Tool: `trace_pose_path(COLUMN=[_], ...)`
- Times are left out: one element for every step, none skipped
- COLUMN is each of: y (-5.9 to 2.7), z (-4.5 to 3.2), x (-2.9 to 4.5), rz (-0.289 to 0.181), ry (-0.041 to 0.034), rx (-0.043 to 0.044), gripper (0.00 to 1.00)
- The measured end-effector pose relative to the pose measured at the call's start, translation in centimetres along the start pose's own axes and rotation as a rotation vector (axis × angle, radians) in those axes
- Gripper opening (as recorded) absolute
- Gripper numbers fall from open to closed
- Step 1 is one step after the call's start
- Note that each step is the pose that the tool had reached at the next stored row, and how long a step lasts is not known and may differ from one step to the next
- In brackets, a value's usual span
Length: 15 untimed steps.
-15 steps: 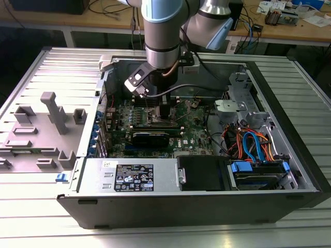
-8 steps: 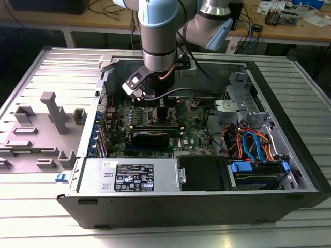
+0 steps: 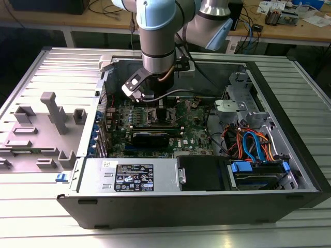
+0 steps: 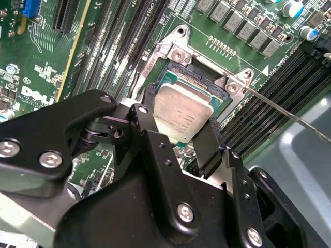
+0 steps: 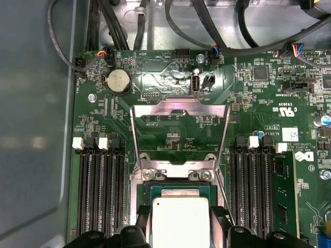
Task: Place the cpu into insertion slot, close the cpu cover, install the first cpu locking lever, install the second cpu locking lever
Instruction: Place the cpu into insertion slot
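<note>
In the exterior view the arm reaches down into the open computer case (image 3: 302,170). The gripper (image 3: 158,106) hangs low over the green board (image 3: 194,132), a little above the middle of the picture and toward the exterior view's left, because that is where the chip goes. In the second wrist view the two black fingers (image 4: 209,144) pinch the cpu (image 4: 178,108) by two opposite sides, so its silver top faces up and it lies flat. The cpu is right at the insertion slot (image 4: 192,80) and its edges line up with the slot's edges. I cannot tell if it is all the way down. A thin locking lever (image 4: 289,116) sticks out to the side, not hooked down. In the first wrist view the cpu (image 5: 178,219) sits between the fingers at the slot. The cpu cover (image 5: 178,107) is flipped open and stands beyond the slot, so the way in is free. Long black memory slots (image 5: 101,191) run on both sides, so I think there is little room to spare
</note>
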<state>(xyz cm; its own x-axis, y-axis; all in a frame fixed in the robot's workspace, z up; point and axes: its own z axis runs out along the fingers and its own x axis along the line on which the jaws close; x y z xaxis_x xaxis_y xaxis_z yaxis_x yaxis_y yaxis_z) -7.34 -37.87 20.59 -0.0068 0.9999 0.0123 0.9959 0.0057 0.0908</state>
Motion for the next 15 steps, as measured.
trace_pose_path(y=[-0.01, -0.02, -0.04, -0.06, -0.06, -0.08, -0.11, -0.11, -0.08, -0.08, -0.09, -0.09, -0.09, -0.1, -0.1], z=[0.05, 0.12, 0.16, 0.21, 0.24, 0.27, 0.53, 0.59, 0.32, 0.32, 0.33, 0.37, 0.42, 0.46, 0.49], x=[0.0, 0.0, 0.02, 0.06, 0.09, 0.12, 0.16, 0.16, 0.17, 0.17, 0.16, 0.16, 0.16, 0.16, 0.16], rz=[0.0, 0.0, 0.0, 0.0, 0.0, 0.001, 0.003, 0.004, 0.004, 0.005, 0.006, 0.006, 0.006, 0.006, 0.006], ry=[0.0, 0.0, 0.0001, -0.0001, -0.0001, -0.0001, -0.0004, -0.0004, -0.0002, -0.0004, -0.0007, -0.0005, -0.0004, -0.0005, -0.0005], rx=[0.0, 0.0, 0.0, 0.0002, 0.0001, 0.0001, 0.0002, 0.0001, -0.0001, 0.0001, 0.0001, 0.0, 0.0, 0.0, 0.0], gripper=[0.54, 0.54, 0.54, 0.54, 0.54, 0.54, 0.54, 0.54, 0.54, 0.54, 0.54, 0.54, 0.54, 0.54, 0.54])
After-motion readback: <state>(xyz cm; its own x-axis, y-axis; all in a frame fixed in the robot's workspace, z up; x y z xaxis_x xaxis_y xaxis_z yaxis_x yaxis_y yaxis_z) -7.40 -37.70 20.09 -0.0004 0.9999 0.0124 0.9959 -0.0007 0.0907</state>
